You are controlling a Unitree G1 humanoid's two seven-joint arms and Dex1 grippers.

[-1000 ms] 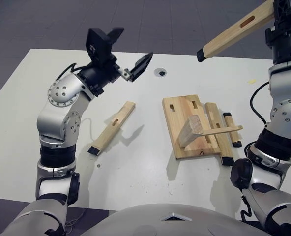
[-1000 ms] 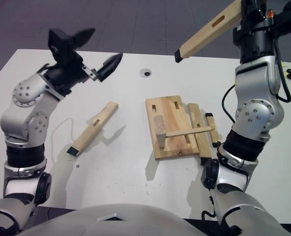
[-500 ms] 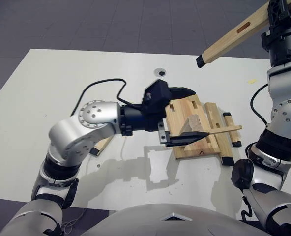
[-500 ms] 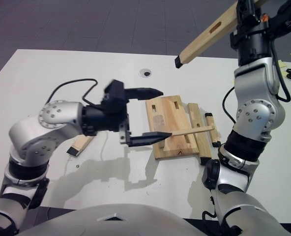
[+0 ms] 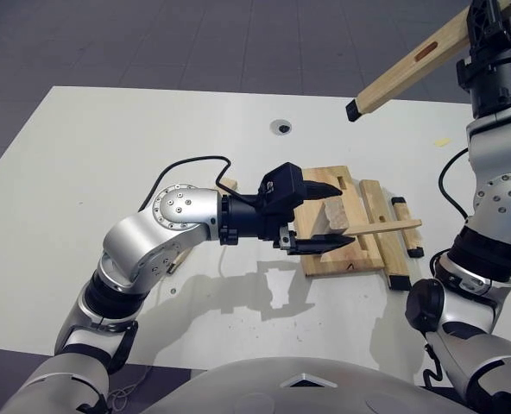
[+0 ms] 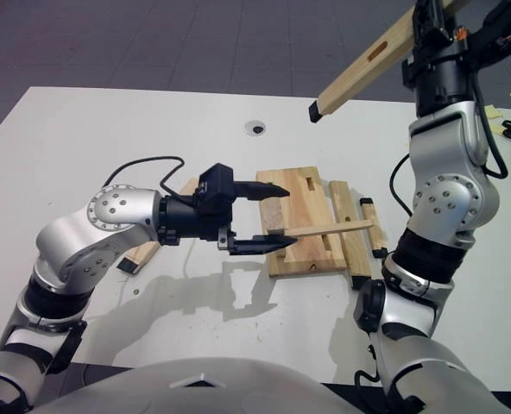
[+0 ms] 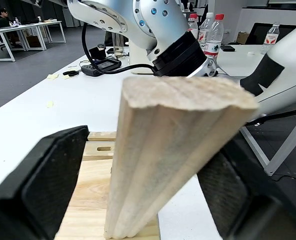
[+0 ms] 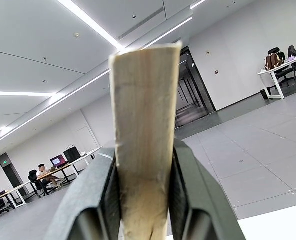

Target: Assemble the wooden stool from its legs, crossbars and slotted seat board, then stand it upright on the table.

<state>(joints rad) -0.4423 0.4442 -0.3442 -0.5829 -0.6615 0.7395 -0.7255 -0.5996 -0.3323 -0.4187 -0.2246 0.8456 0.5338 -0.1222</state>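
Bright, even indoor light falls from overhead onto the white table [image 5: 83,155], which reads pale and matte with no hard glare. The floor [image 5: 238,34] beyond its far edge looks dark grey by contrast. The seat board [image 5: 359,257] casts a thin, soft-edged shadow along its near edge. In the right wrist view, long ceiling light strips [image 8: 88,22] glow white behind the pale leg [image 8: 145,150]. In the left wrist view, the wooden piece [image 7: 173,150] is well lit, while the black fingers [image 7: 38,190] beside it stay dark, showing little detail.
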